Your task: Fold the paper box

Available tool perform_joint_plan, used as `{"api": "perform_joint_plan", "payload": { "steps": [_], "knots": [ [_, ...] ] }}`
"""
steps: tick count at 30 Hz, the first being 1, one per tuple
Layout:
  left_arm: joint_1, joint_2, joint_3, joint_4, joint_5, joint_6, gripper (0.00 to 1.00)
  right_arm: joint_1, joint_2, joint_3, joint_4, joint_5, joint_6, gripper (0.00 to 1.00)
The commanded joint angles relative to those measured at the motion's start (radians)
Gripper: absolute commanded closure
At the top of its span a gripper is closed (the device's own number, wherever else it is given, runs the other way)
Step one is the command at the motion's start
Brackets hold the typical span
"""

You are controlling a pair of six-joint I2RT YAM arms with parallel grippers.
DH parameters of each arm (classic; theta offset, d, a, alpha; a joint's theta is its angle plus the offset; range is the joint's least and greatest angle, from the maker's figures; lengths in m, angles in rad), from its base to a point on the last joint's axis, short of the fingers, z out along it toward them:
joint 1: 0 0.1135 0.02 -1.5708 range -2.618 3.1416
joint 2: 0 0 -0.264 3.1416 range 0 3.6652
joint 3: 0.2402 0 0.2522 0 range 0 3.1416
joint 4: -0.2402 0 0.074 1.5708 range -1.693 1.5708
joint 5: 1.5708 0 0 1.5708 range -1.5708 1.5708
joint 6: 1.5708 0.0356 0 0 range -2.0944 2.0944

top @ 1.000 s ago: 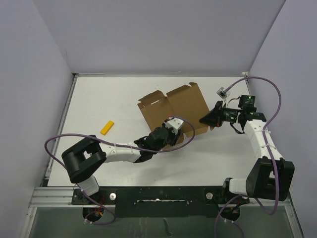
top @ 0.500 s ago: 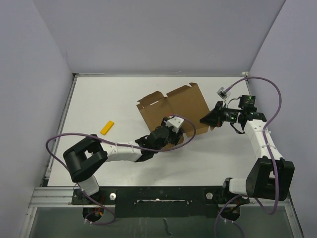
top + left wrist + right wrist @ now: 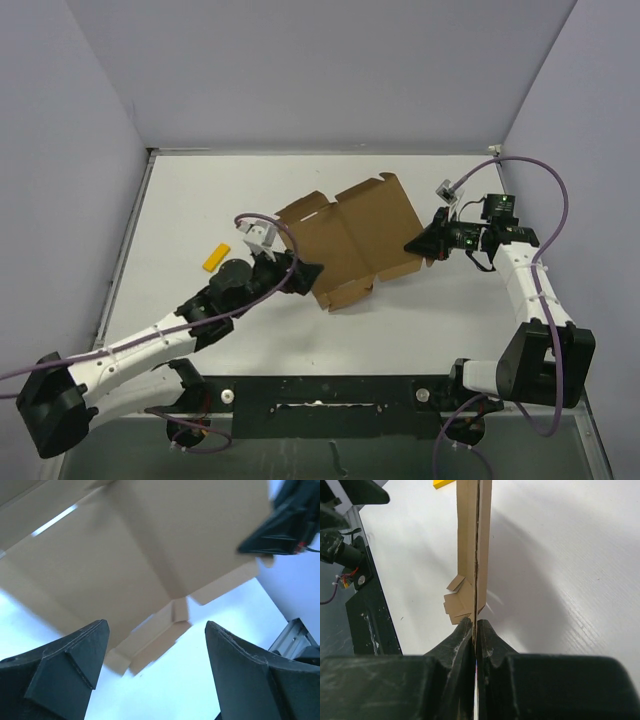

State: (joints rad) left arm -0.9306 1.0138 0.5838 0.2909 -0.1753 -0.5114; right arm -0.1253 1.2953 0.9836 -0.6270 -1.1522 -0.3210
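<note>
Right tool (image 3: 475,626) clamps the paper box (image 3: 350,235) tight by its edge. Left tool (image 3: 297,272) gapes wide beside it, holding nothing.

Paper box (image 3: 350,240): brown die-cut sheet, unfolded, flaps spread, mid-table; right edge pinched in right pincer (image 3: 415,243).

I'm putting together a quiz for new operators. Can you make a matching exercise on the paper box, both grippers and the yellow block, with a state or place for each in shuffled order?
Things
1. paper box
2. left gripper
3. right gripper
4. yellow block

States or places
A. shut on the box's right edge
B. lying apart, off to the box's left
C. open, holding nothing
D. brown, unfolded, flaps spread

Pairs: 1-D, 2-C, 3-A, 4-B
</note>
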Motion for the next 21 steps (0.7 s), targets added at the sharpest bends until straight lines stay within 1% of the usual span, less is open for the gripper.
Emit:
{"api": "perform_joint_plan", "payload": {
  "steps": [1, 5, 8, 10, 13, 16, 18, 21],
  "knots": [
    [0.164, -0.127, -0.154, -0.115, 0.15, -0.222, 0.24, -0.011, -0.05, 0.047, -0.019, -0.042, -0.062, 1.0],
    [0.287, -0.2, -0.263, -0.099, 0.199, -0.265, 0.27, -0.02, -0.045, 0.045, -0.031, -0.06, -0.084, 1.0],
    [0.343, -0.18, -0.299, -0.046, 0.233, -0.267, 0.28, -0.023, -0.039, 0.043, -0.037, -0.077, -0.096, 1.0],
    [0.362, -0.136, -0.31, 0.017, 0.247, -0.267, 0.3, -0.026, -0.033, 0.041, -0.038, -0.089, -0.1, 1.0],
    [0.371, -0.038, -0.326, 0.182, 0.265, -0.252, 0.33, -0.028, -0.025, 0.04, -0.041, -0.098, -0.104, 1.0],
    [0.373, 0.076, -0.312, 0.319, 0.277, -0.231, 0.35, -0.028, -0.019, 0.039, -0.042, -0.1, -0.108, 1.0],
    [0.374, 0.157, -0.282, 0.365, 0.273, -0.219, 0.35, -0.028, -0.017, 0.04, -0.044, -0.101, -0.109, 1.0],
    [0.377, 0.24, -0.255, 0.398, 0.242, -0.213, 0.36, -0.027, -0.017, 0.04, -0.047, -0.104, -0.112, 1.0]
  ]
}}
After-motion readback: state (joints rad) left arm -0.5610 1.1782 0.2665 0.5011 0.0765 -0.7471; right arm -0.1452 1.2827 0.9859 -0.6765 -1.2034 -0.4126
